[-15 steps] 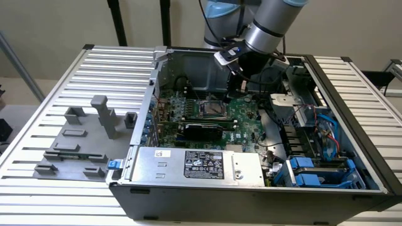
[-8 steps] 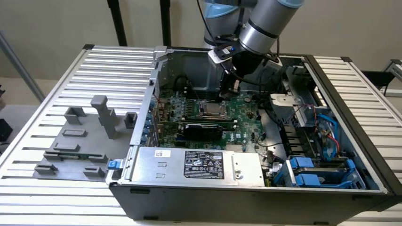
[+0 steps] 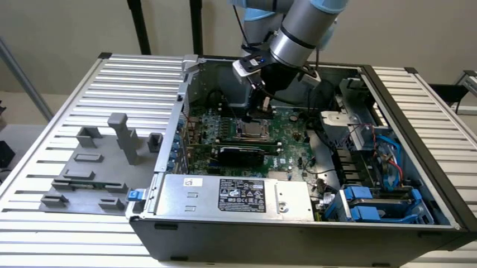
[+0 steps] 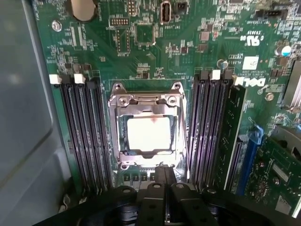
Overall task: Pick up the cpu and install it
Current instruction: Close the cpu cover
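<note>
**A:** What's the wide view?

**B:** An open computer case (image 3: 298, 234) sits on a slatted table (image 3: 134, 72). The arm reaches in over the green motherboard (image 4: 155, 52).

**A:** Where's the cpu?

**B:** The cpu (image 4: 149, 133) lies flat inside the metal socket frame (image 4: 146, 100), between two banks of black memory slots (image 4: 87, 136).

**A:** And against the fingers?

**B:** The gripper (image 4: 165, 175) hangs over one edge of that frame. Its fingers (image 4: 160, 176) are pressed together with nothing between them, just beside the cpu and not touching it.

**A:** How does it look?

**B:** It's square, with a pale silver-beige top that is glaring bright, a faint reddish mark near one edge and a thin darker rim.
</note>
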Robot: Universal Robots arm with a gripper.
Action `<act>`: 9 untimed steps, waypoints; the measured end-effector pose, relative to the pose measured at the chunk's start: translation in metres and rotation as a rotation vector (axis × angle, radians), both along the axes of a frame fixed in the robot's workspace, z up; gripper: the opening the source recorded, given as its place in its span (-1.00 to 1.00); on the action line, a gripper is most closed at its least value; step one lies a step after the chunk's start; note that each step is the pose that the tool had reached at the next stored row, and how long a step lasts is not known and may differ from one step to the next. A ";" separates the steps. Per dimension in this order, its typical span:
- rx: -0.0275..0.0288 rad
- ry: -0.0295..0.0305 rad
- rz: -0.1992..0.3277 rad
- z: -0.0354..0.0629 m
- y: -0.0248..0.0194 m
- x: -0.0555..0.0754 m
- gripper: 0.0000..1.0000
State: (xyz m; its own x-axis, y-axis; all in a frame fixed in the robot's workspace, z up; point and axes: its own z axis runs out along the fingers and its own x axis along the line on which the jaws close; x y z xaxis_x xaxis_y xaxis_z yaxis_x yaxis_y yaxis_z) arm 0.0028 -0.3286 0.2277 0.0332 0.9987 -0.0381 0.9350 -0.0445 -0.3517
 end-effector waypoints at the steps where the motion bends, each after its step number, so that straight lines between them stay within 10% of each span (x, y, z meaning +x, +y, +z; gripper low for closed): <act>1: -0.0002 0.0001 0.000 -0.0018 0.0000 -0.001 -0.79; 9: 0.0000 0.0000 0.000 -0.0157 0.0000 -0.012 -0.79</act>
